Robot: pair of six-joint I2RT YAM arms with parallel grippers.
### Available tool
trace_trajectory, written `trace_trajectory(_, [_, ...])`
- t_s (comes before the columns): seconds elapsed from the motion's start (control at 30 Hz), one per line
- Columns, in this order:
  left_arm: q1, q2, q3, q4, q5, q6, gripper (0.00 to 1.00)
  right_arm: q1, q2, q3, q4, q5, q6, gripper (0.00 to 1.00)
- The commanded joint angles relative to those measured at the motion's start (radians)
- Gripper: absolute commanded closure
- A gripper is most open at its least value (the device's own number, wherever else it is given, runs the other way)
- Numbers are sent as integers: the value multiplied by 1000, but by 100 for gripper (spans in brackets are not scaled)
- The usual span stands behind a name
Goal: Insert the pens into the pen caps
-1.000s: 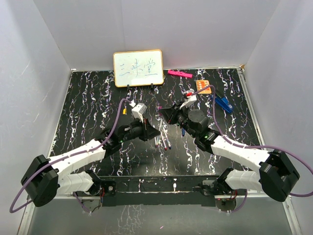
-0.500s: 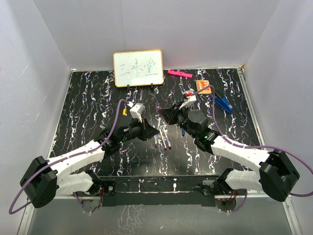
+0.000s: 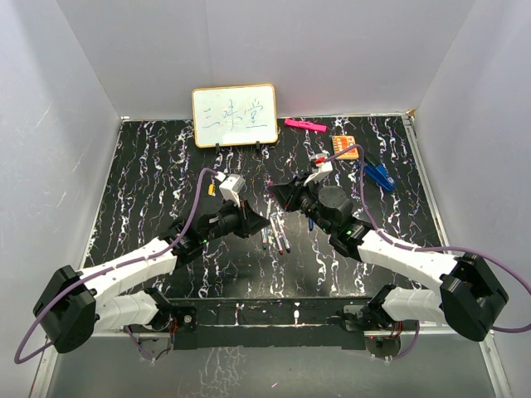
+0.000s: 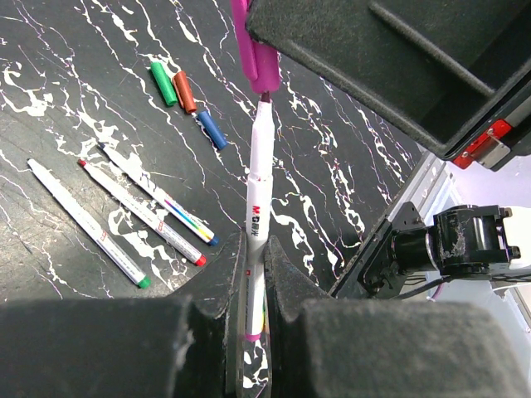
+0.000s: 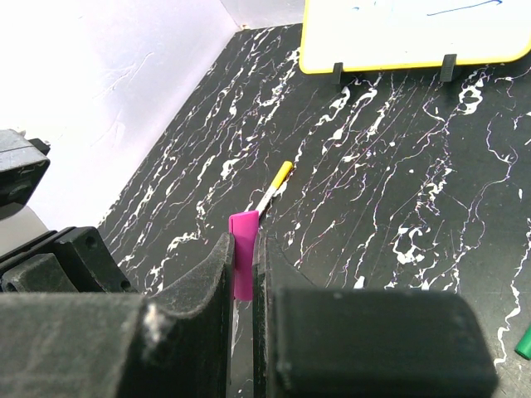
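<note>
My L claw (image 4: 251,286) is clamped tight on the white marker pen (image 4: 257,191). The grip is low on the barrel so the tip end sticks out free. My R claw (image 5: 242,278) is pinched shut on the magenta cap (image 5: 243,245). Both are held up mid-scene, I'd say to mate in air. L wrist cam shows the tip right at the cap's mouth (seated or not, can't tell). It also shows 3 loose pens (image 4: 141,212) and green, red, blue caps (image 4: 184,91) on the table (image 4: 332,191). R cam instead shows a yellow-capped pen (image 5: 274,188) lying this side of the whiteboard (image 5: 415,41).
</note>
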Motion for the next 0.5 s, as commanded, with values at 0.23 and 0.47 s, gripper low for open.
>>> trace_trajectory(0.23, [-5, -18, -1, 15, 16, 3, 100, 15, 11, 22, 78, 26, 12, 100])
trace_trajectory(0.47, [-5, -39, -16, 10, 11, -2, 100, 14, 26, 42, 84, 21, 6, 100])
